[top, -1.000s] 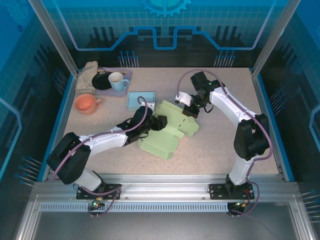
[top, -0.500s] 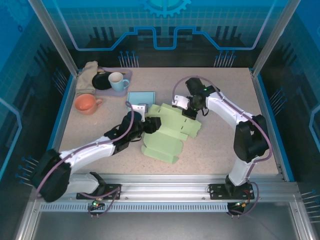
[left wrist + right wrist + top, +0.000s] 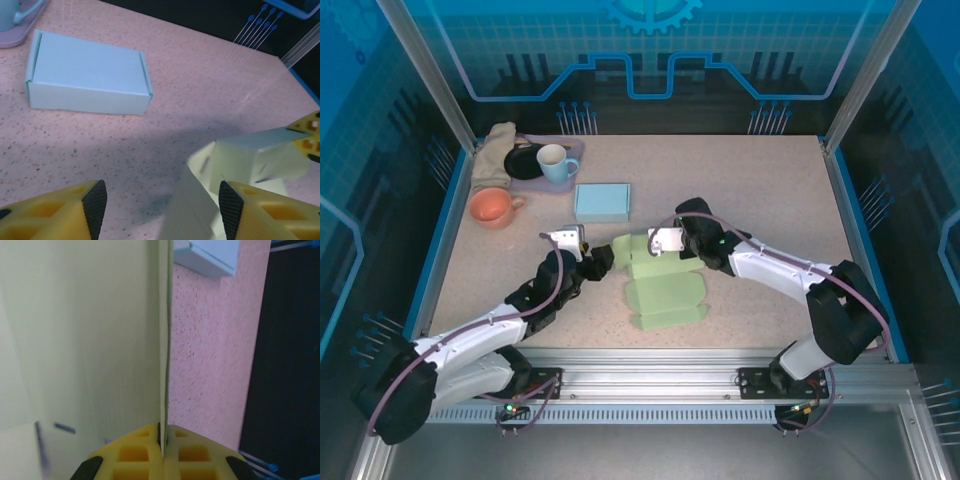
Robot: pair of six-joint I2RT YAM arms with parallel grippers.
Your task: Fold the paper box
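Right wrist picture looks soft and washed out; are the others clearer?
Right wrist view: the pale green paper box lies close to the lens, soft and bright. Left wrist view: the light blue cardboard box is sharper. Top view: evenly lit, crisp.

Overhead camera surveys the whole speckled desk [image 3: 750, 180]; both wrist cameras look close-up at its pale green paper box [image 3: 665, 300].

1. On your counter [image 3: 760, 180], the paper box [image 3: 665, 290] lies just 6 o'clock of the middle.
2. The closed box [image 3: 602, 202] sits at its 11 o'clock, apart.
3. The cup [image 3: 492, 207] lies at the closed box's 9 o'clock.
4. At the cup's 1 o'clock, the tray [image 3: 575, 148] carries the mug [image 3: 554, 160], with the cloth [image 3: 498, 148] at its 9 o'clock.
5. The left end effector [image 3: 604, 258] is at the paper box's 10 o'clock, the right end effector [image 3: 162, 431] on its 12 o'clock edge.
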